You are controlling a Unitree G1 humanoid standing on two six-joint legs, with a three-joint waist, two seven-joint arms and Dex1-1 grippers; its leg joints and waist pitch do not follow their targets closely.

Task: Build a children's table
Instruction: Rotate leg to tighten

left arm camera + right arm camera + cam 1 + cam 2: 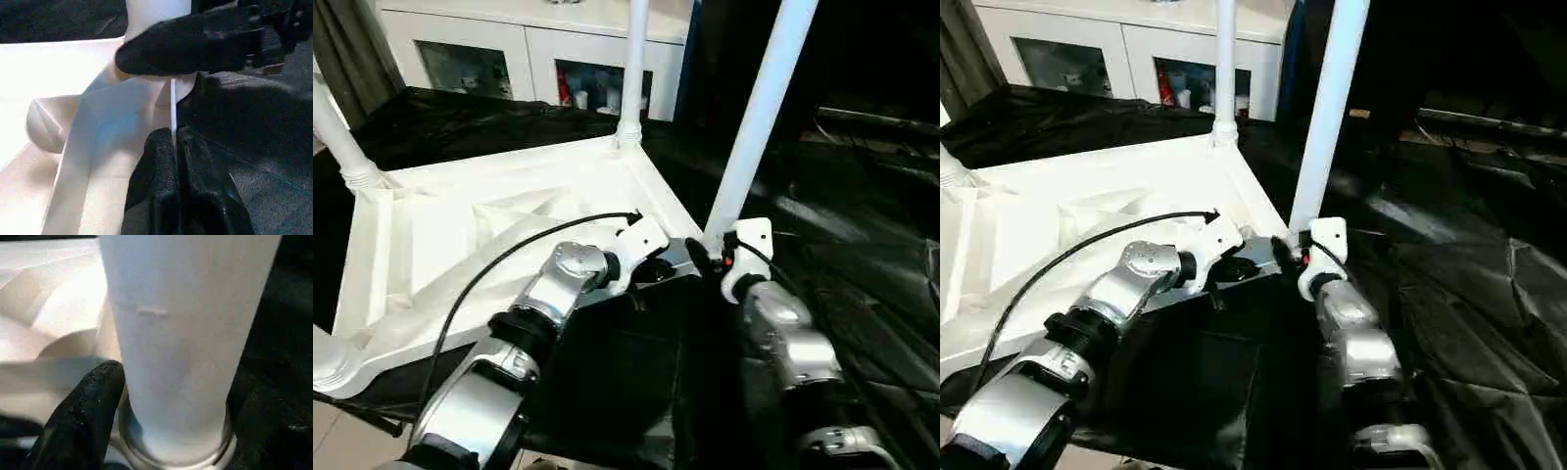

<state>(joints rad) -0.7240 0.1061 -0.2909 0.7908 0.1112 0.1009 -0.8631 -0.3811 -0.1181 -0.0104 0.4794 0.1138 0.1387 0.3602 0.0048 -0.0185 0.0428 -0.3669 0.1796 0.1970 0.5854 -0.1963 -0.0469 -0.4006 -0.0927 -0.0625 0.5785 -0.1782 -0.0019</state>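
The tabletop (460,245) lies upside down on the work table (862,274), towards its left. 4 legs stand in the corner sockets: far right leg (633,69), far left leg (337,137), near left leg (328,362) and near right leg (759,117). The right gripper (705,253) sits at the near right leg's base, the left gripper (651,262) just left of it (on the rim). A cabinet (538,54) stands behind.
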